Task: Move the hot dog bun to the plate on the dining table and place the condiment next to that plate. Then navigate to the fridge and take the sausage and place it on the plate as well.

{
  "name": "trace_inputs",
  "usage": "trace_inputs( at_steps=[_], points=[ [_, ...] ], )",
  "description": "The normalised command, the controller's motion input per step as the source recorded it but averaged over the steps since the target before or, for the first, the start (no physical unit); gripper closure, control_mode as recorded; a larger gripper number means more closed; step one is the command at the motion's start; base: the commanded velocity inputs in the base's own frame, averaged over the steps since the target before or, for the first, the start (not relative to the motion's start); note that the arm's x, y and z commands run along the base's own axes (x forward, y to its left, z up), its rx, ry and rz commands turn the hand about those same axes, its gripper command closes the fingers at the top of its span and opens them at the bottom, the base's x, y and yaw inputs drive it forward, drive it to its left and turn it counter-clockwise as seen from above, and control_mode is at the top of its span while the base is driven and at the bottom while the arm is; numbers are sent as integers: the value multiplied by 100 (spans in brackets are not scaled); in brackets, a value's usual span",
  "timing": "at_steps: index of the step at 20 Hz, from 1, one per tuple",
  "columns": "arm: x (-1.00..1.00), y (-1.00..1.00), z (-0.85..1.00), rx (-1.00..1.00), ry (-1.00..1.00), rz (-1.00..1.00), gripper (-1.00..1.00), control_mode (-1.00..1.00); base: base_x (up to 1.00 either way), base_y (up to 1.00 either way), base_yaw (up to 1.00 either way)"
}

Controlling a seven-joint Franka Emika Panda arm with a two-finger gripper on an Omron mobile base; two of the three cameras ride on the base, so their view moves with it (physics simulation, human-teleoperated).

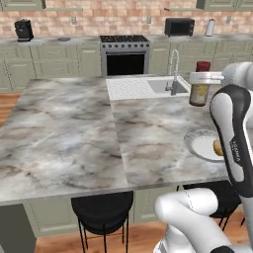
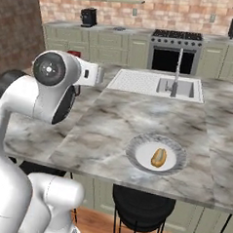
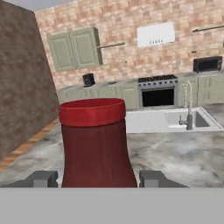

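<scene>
My gripper is shut on the condiment, a bottle of dark red-brown sauce with a red cap, held upright between the two fingertips. In the left base view the condiment hangs in my gripper above the right side of the dining table, just past the plate. The hot dog bun lies in the middle of the pale plate near the front edge of the dining table; the arm partly hides the hot dog bun. The fridge and the sausage are out of view.
An inset white sink with a steel faucet sits at the table's far side. Black stools stand under the near edge. A stove and green cabinets line the brick back wall.
</scene>
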Motion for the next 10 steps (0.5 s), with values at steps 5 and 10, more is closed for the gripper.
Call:
trace_inputs(
  at_steps=[5, 10],
  points=[
    [39, -16, -84, 0, 0, 39, 100, -100, 0, 0, 0],
    [30, -1, -80, 0, 0, 42, 100, -100, 0, 0, 0]
  ],
)
